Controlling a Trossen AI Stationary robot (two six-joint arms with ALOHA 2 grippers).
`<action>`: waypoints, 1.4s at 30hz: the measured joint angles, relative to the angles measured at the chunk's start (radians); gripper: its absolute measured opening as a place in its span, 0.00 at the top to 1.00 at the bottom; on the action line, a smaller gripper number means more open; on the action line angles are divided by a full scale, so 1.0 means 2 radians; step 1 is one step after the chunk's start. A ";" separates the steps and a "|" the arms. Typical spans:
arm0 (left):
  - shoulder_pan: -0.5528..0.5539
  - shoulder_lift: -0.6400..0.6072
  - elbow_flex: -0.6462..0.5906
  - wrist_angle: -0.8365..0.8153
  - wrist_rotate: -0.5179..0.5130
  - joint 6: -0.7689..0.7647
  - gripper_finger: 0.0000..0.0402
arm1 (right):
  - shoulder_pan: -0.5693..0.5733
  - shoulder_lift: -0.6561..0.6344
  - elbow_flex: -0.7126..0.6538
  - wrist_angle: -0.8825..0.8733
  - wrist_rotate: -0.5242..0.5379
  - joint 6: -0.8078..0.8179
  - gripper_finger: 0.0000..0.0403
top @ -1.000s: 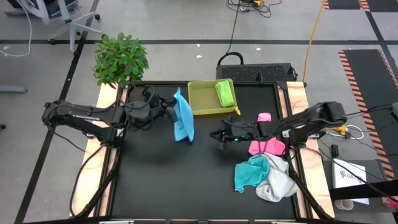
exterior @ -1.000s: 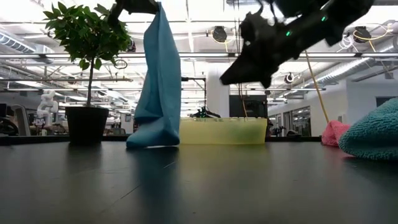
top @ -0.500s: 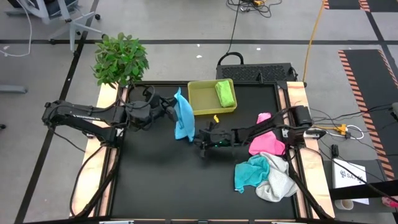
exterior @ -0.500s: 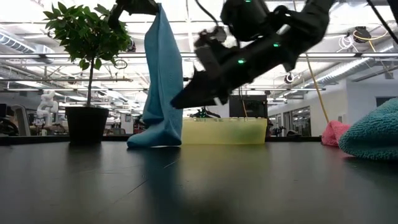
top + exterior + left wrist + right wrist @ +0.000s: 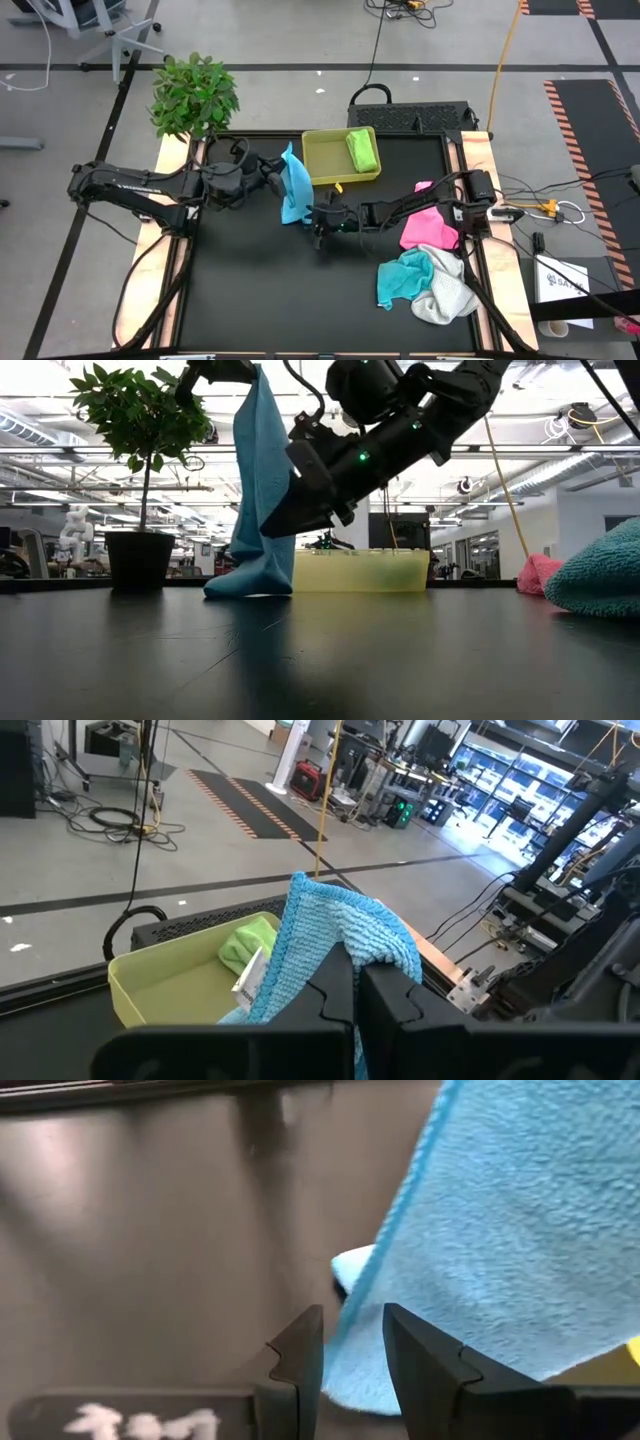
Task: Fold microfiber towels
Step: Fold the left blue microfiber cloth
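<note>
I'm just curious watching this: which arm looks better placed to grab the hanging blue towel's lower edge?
The right gripper: its open fingers sit at the light blue towel's lower edge, while the left gripper is shut on its top.

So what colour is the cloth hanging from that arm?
Light blue towel; the low view shows it best.

The near and left parts of the table (image 5: 250, 290) lie open for passing, while the tray (image 5: 325, 165) at the far middle, the hanging light blue towel (image 5: 295, 190) and the towel heap (image 5: 430, 275) near right stand in the way.
</note>
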 joint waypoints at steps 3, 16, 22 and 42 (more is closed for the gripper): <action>0.000 0.000 0.000 0.000 0.000 0.000 1.00 | -0.005 0.000 0.000 0.005 0.002 0.000 0.75; 0.000 0.000 0.000 0.001 0.000 -0.002 1.00 | -0.023 0.024 0.000 0.076 -0.001 0.029 0.75; 0.002 0.000 0.000 0.002 0.000 0.000 1.00 | -0.016 0.032 -0.001 0.072 -0.001 0.037 0.75; -0.009 -0.035 0.000 -0.064 0.033 0.001 1.00 | -0.016 -0.068 -0.001 -0.109 -0.158 0.132 1.00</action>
